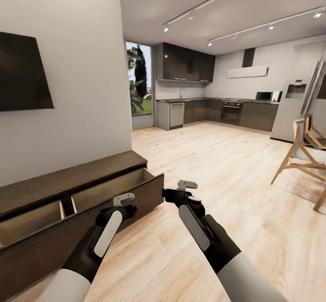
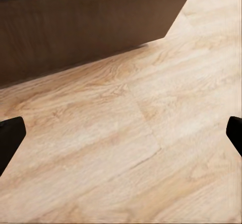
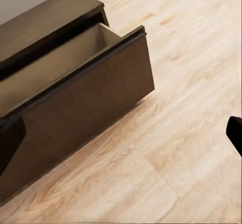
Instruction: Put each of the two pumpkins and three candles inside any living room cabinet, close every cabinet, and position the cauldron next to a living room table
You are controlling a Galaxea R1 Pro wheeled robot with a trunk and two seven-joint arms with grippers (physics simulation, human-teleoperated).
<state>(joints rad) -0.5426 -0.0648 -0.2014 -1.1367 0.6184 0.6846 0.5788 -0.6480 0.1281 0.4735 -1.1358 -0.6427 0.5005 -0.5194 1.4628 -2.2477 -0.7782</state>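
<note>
Head view: one cabinet [image 1: 68,175] against the left wall, both of its two drawers pulled out, visible interiors bare. Two grippers over the wood floor [image 1: 226,166]: left gripper [image 1: 123,200] just before the drawer front, right gripper [image 1: 186,186] beside it. Wrist views: each gripper's two fingertips [image 2: 10,138] spread wide, nothing held. One wall screen [image 1: 22,71], two chairs [image 1: 303,153].
</note>
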